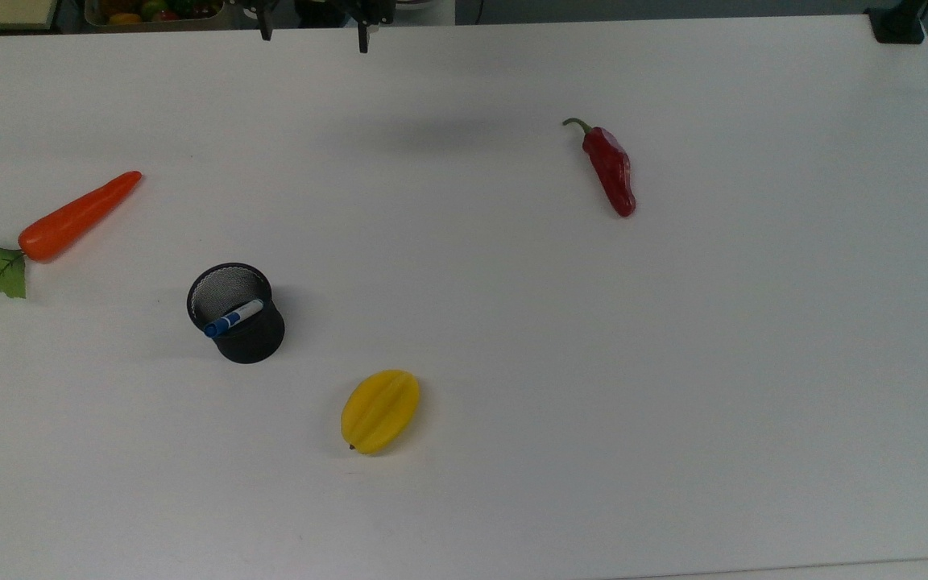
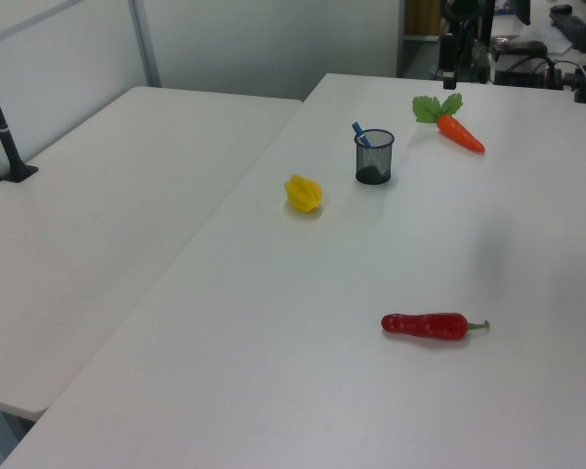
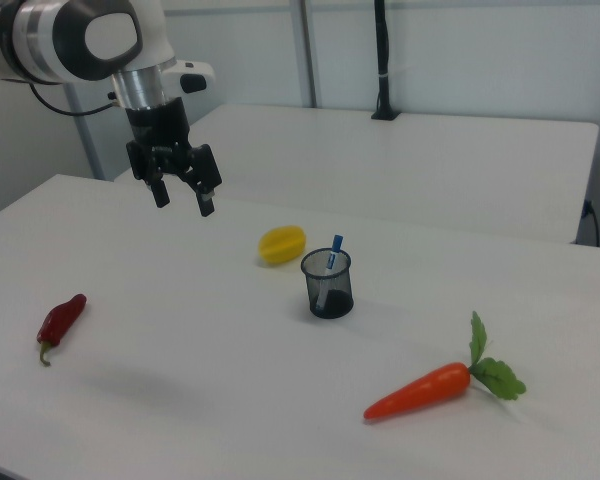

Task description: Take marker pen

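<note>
Marker (image 1: 234, 317) is what we look for first, and we find it standing tilted inside the black mesh cup (image 1: 238, 316), blue cap up and poking over the rim. In the right view the marker (image 3: 333, 255) leans against the cup's (image 3: 328, 285) far wall; in the left view its blue end (image 2: 359, 133) sticks out at the left view's left side of the cup (image 2: 374, 156).

Our gripper (image 3: 183, 196) hangs in the air above the table (image 1: 673, 362), well apart from the cup. Its two fingers are spread wide and nothing is between them. In the top view we see the fingertips at the upper edge, with the gripper (image 1: 315, 39) over the far part of the table.

Around the cup we see three pieces of toy produce lying on the table. A yellow fruit (image 1: 380, 411) lies near the cup. An orange carrot (image 1: 77, 216) with green leaves lies toward the top view's left. A red chilli (image 1: 611, 169) lies well apart on the top view's right. In the right view the chilli (image 3: 60, 320) is on the right view's left, below the gripper, and the carrot (image 3: 420, 392) is nearest the camera.
</note>
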